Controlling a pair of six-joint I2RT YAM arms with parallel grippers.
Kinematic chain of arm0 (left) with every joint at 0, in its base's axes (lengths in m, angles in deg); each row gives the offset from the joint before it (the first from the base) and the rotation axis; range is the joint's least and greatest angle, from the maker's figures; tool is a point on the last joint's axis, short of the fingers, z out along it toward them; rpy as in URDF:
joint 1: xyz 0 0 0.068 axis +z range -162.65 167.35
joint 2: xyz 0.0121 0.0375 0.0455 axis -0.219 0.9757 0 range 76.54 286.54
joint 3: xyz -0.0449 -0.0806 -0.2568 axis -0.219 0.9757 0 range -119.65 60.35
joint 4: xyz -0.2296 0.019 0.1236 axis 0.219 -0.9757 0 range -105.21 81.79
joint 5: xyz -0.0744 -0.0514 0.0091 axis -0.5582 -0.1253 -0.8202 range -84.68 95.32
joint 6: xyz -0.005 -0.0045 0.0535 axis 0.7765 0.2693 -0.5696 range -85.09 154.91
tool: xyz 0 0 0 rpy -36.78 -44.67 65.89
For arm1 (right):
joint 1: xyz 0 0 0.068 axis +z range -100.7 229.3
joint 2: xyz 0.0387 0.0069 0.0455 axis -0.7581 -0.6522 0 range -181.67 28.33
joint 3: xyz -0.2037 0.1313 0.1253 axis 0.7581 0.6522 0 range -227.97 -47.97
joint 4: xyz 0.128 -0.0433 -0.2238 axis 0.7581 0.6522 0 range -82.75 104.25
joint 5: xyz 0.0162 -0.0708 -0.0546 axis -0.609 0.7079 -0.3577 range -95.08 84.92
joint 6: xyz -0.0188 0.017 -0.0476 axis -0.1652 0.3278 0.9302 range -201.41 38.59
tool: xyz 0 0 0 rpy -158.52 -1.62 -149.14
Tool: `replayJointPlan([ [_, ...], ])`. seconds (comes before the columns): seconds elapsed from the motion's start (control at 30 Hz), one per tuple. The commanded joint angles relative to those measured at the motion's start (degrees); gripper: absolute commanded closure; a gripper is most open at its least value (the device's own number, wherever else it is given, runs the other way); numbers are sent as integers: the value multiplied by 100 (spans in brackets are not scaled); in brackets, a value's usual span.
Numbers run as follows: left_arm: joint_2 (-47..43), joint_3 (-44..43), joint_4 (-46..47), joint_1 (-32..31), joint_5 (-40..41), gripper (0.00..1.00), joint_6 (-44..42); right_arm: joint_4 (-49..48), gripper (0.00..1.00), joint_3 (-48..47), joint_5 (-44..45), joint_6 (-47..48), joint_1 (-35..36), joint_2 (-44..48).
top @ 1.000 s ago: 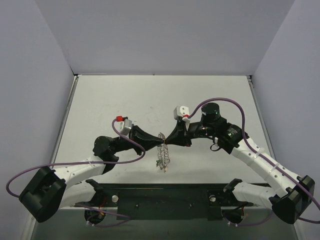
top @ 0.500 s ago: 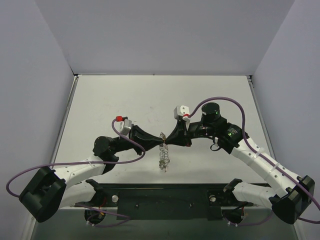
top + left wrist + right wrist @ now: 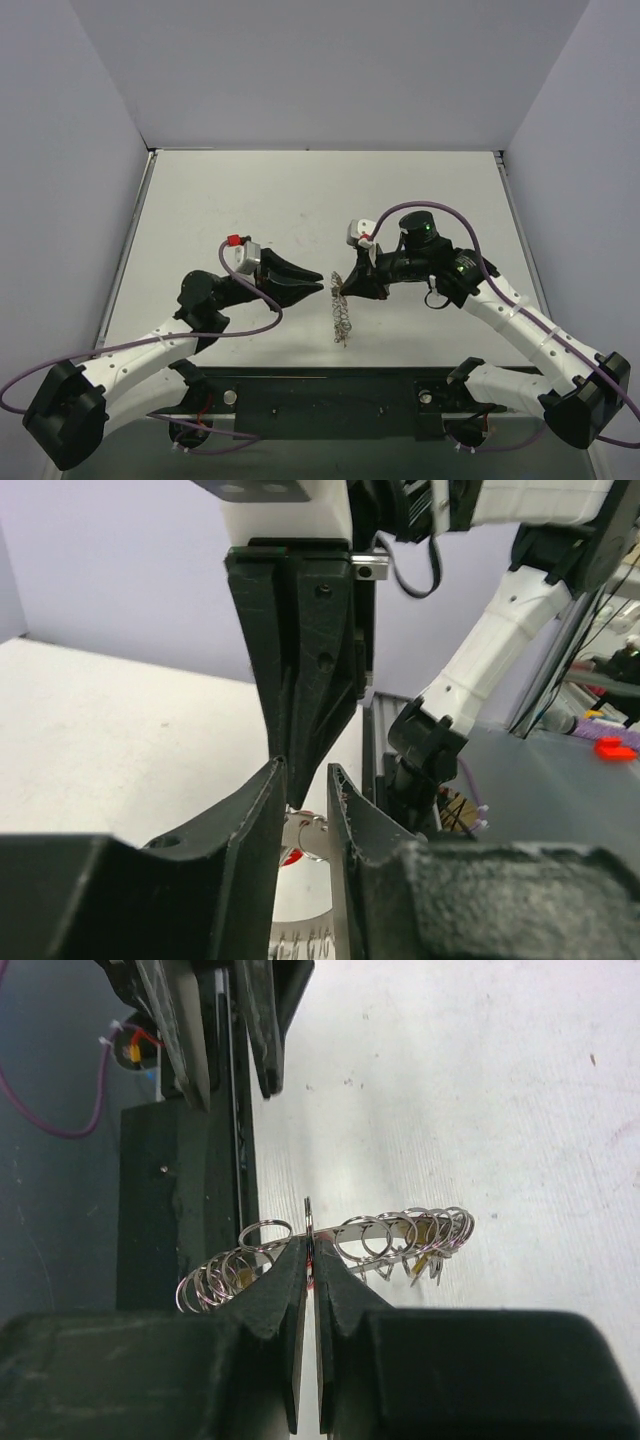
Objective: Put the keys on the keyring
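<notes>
The keyring (image 3: 342, 320), a silvery coil of small loops, hangs from my right gripper (image 3: 339, 288) down toward the table. In the right wrist view my right gripper (image 3: 311, 1245) is shut on one loop of the keyring (image 3: 420, 1228), and small keys (image 3: 415, 1270) dangle from the coil. My left gripper (image 3: 320, 283) is open, just left of the keyring and apart from it. In the left wrist view its fingers (image 3: 262, 810) stand apart with nothing between them. Beyond the gap show a loop of the keyring (image 3: 305, 835) and a red key head (image 3: 290, 857).
The white table (image 3: 300, 200) has grey walls at the left, back and right. The black base plate (image 3: 320, 400) of the arms runs along the near edge, close under the hanging keyring. A purple cable (image 3: 440, 215) loops over the right arm.
My left gripper has opened, let go of the keyring and drawn back to the left. The right gripper has shifted slightly right and down, still holding the keyring.
</notes>
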Motion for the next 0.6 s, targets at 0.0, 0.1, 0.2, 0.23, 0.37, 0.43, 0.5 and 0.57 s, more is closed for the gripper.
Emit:
replayJointPlan([
  [0.0, -406, -749, -2338, -29, 193, 66, -1399, 1023, 100, -484, 268, 1099, -21, 65],
  [0.1, -407, -1006, -3253, -46, 193, 55, -1946, 2200, 100, -931, 636, 1944, 49, -23],
  [0.2, -249, -1164, -3458, -151, 237, 43, -2307, 2941, 100, -1266, 1058, 2840, 146, -145],
  [0.23, -126, -1234, -3484, -204, 246, 39, -2351, 3221, 100, -1433, 1146, 2982, 190, -181],
  [0.37, 252, -1453, -3476, -626, 456, 31, -2729, 3636, 100, -1741, 1332, 3221, 234, -400],
  [0.43, 401, -1480, -3266, -819, 632, 31, -2853, 3777, 100, -1820, 1349, 3282, 234, -488],
  [0.5, 498, -1472, -2986, -942, 781, 30, -2932, 3865, 100, -1873, 1367, 3335, 234, -524],
  [0.57, 595, -1472, -2783, -1022, 896, 32, -2932, 3901, 100, -1909, 1384, 3335, 234, -568],
])
